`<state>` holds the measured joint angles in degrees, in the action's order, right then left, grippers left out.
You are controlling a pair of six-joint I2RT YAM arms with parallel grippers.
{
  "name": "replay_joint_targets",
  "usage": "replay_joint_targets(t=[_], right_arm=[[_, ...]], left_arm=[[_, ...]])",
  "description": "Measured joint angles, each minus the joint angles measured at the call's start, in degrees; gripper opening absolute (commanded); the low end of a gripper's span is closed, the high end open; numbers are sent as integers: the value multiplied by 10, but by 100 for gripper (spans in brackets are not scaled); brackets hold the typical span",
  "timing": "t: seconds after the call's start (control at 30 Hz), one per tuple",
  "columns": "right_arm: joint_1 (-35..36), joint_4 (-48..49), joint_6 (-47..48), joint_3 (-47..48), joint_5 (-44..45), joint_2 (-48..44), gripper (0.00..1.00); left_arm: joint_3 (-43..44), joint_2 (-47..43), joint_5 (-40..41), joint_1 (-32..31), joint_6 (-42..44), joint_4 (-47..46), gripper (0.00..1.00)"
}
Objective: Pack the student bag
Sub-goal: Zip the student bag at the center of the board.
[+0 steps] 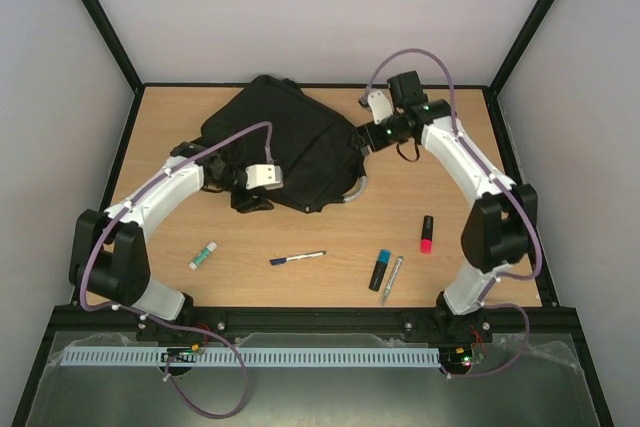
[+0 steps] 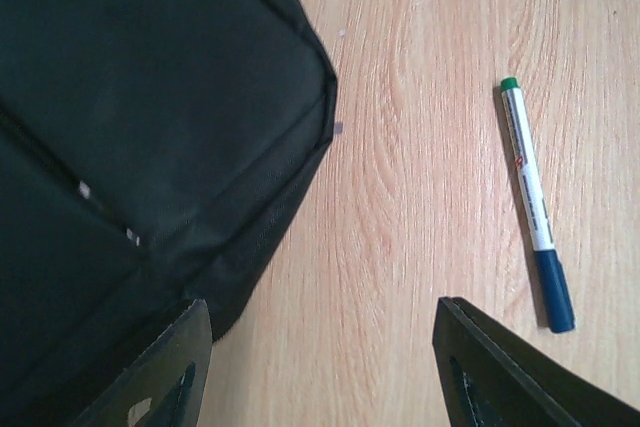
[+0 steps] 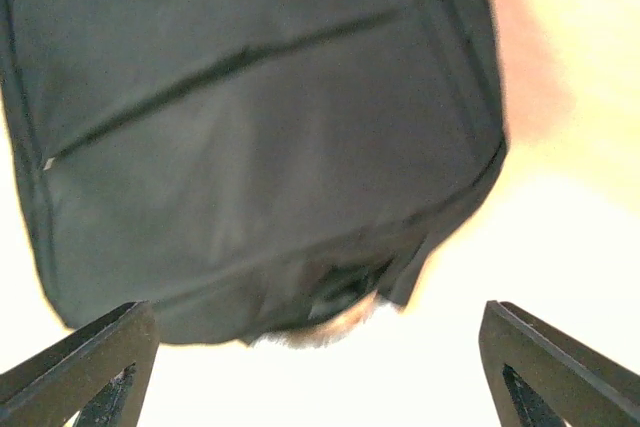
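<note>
Bag [image 1: 285,142]: lay slumped at the far middle of table [image 1: 330,232], black, seemingly zipped shut. Flanked by both claws. Left claw [image 2: 322,305]: hung partly open and empty at the near-left corner of the bag, one finger just beside the fabric, bare wood between the jaws. Right claw [image 3: 318,307]: stood wide and empty, aimed at the right side of the bag, close but apparently not touching. Left loose on the near side of the table, apart from the bag: pen [image 2: 535,207], blue marker [image 1: 381,269], red marker [image 1: 427,234]. Judged to be the opening step, with packing not yet begun. Called next for finding a zip pull, too small to make out here, then pinning the soft fabric with one claw and drawing the zip with the other; only afterwards fetching the pen. Risked dragging the whole bag instead of the zip.
</note>
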<state>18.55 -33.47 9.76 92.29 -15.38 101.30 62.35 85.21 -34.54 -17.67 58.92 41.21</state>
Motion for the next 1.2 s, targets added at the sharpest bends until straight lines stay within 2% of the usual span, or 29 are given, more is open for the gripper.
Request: replay_joint_targets(t=[0.2,0.43,0.57,0.93,1.1,1.2], right_arm=[[-10,1,-23,-140,-40,-98,84],[-21,8,-52,-235,-61,-156,82],[-26,12,-64,-255,-67,-177,82],[-32,21,-70,-273,-67,-187,82],[-32,21,-70,-273,-67,-187,82],[-32,21,-70,-273,-66,-186,81]], left_arm=[[10,30,6,-42,47,-22,65],[11,54,35,-101,60,-61,66],[9,66,52,-119,61,-100,67],[-31,77,91,-119,78,-183,66],[-63,77,103,-122,94,-232,62],[-95,77,115,-126,96,-277,53]])
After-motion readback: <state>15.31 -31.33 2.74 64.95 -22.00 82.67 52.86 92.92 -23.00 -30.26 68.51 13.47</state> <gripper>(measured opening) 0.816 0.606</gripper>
